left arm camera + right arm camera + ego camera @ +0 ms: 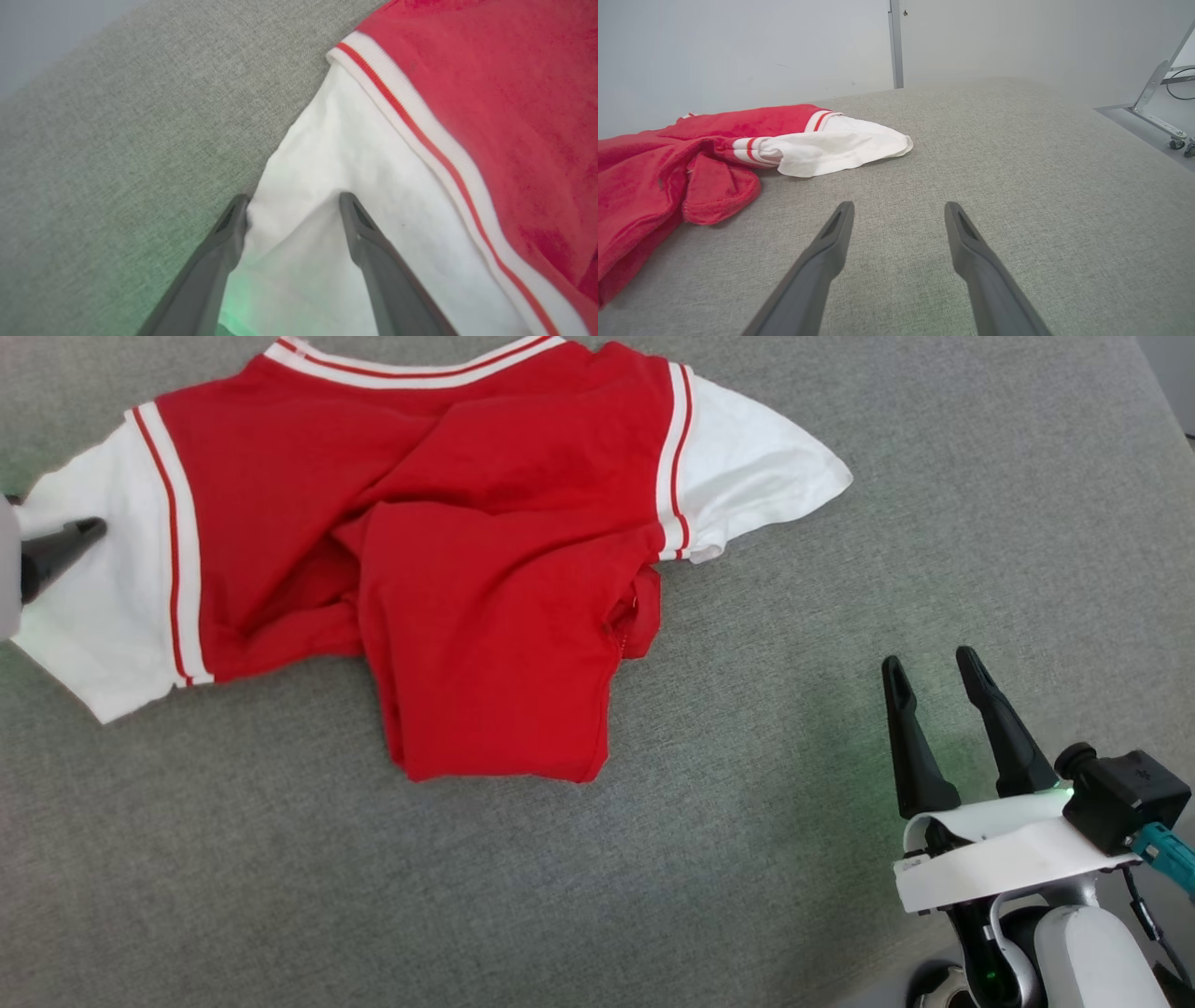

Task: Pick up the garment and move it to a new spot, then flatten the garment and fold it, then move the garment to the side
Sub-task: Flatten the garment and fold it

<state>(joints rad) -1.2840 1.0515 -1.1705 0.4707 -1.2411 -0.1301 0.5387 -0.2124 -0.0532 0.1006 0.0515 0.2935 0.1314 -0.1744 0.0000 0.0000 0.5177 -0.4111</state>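
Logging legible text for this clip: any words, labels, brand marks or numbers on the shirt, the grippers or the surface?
None can be read.
The garment shows only stripe trim, no print or tag.
The right gripper and its wrist camera housing carry no legible marking.
The grey surface is plain.

No text, label, brand, number or sign can be read on anything here.
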